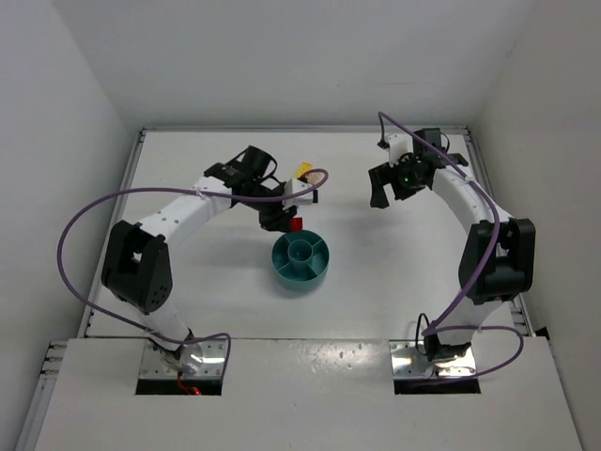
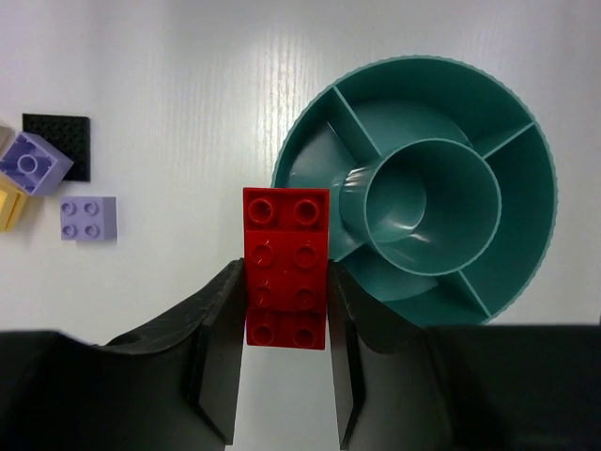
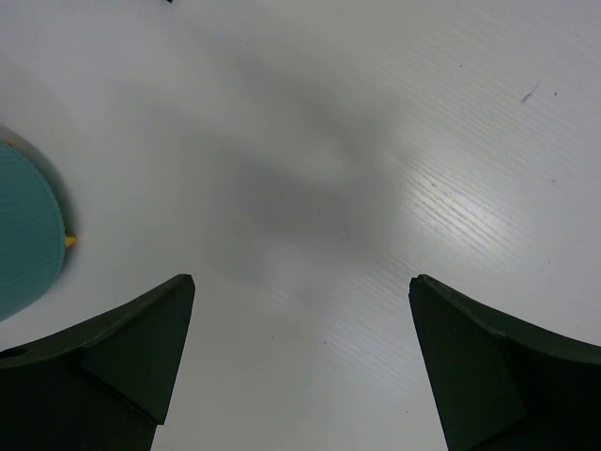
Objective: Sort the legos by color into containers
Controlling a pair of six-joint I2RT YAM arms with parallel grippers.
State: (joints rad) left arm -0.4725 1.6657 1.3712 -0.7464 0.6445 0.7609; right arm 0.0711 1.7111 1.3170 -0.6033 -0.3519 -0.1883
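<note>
- I held the red two-by-four brick (image 2: 286, 268) in the left gripper (image 2: 286, 352) jaws, beside the teal dish (image 2: 526, 272).
- Dish compartments appeared empty; purple (image 2: 88, 218), black (image 2: 56, 141) and yellow (image 2: 9, 205) bricks remained on the tabletop (image 2: 188, 75).
- Right gripper (image 3: 300, 366) jaws stood wide, empty.

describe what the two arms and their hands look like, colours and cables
Both arms have white link segments with bulky black joint housings. A purple cable loops off the left arm and another purple cable trails off the right. The left hand and right hand each have two dark, wedge-shaped fingers.
</note>
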